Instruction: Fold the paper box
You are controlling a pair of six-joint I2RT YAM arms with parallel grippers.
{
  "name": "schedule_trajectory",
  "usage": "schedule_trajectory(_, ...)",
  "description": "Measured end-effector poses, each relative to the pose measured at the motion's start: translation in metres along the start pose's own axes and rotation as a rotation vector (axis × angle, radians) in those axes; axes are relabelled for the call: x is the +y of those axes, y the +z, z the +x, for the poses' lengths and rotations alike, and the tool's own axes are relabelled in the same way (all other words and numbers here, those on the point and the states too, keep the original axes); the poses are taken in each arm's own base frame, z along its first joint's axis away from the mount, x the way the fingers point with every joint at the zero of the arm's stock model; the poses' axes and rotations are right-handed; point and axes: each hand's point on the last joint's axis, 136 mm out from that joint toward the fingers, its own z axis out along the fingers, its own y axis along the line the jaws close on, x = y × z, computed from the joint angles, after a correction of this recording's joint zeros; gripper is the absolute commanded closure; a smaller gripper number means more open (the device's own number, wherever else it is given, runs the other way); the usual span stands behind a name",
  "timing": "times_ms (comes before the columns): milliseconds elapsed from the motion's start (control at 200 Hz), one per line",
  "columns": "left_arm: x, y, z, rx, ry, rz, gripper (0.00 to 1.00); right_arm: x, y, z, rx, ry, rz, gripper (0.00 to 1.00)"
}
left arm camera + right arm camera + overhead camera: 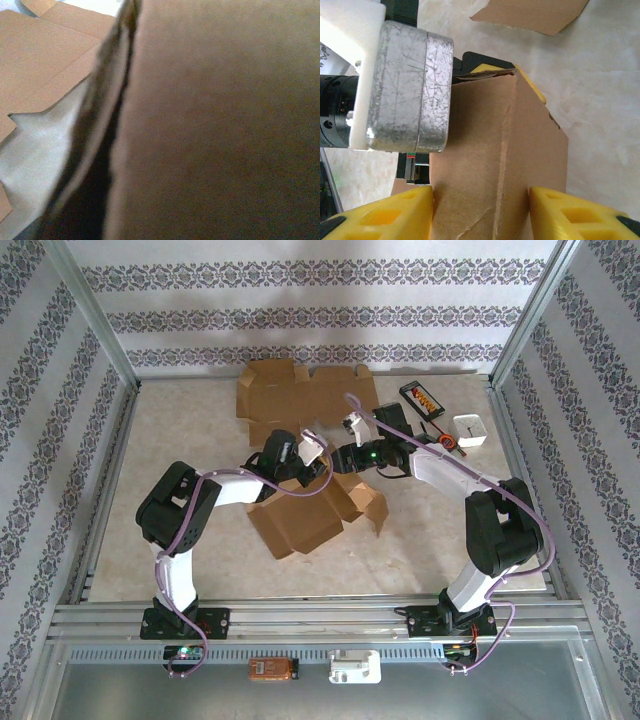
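Observation:
The paper box (305,525) is brown cardboard, partly folded, in the middle of the table with flaps standing up. Both arms meet over its far edge. My right gripper (480,200) has a creased cardboard panel (485,150) between its yellow fingers (405,210), which touch it on both sides. My left gripper (306,460) sits close against the box; its metal body (405,85) and a yellow fingertip (487,64) show behind the panel's top edge. In the left wrist view the cardboard wall (215,125) is so near that the jaws are hidden.
A flat cardboard sheet (295,395) lies at the back. At the back right are a black and orange pack (422,397), a small white box (470,429) and a small orange and black item (447,444). Metal frame rails edge the table.

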Motion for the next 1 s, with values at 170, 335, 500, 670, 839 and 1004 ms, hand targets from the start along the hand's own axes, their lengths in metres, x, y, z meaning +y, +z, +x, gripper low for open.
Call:
schedule_trajectory(170,0.002,0.001,-0.001,-0.004,-0.015,-0.016,1.0,-0.001,0.0,-0.002,-0.007,-0.004,0.005,0.46)
schedule_trajectory(335,0.003,0.002,-0.001,0.003,-0.028,-0.052,0.97,-0.002,0.0,-0.003,-0.014,0.003,0.012,0.45)
schedule_trajectory(500,0.009,0.002,0.0,0.008,-0.049,-0.097,0.74,-0.002,0.001,-0.004,-0.023,0.017,0.008,0.45)
schedule_trajectory(670,0.012,0.003,-0.002,-0.002,-0.085,-0.113,0.87,-0.001,0.002,-0.006,-0.034,0.027,0.004,0.43)
schedule_trajectory(839,0.01,0.006,-0.004,-0.014,-0.121,-0.107,1.0,-0.008,0.0,-0.012,-0.056,0.023,0.03,0.38)
schedule_trajectory(1004,0.01,0.008,-0.005,-0.023,-0.157,-0.104,1.0,-0.007,0.0,-0.013,-0.061,0.022,0.029,0.32)
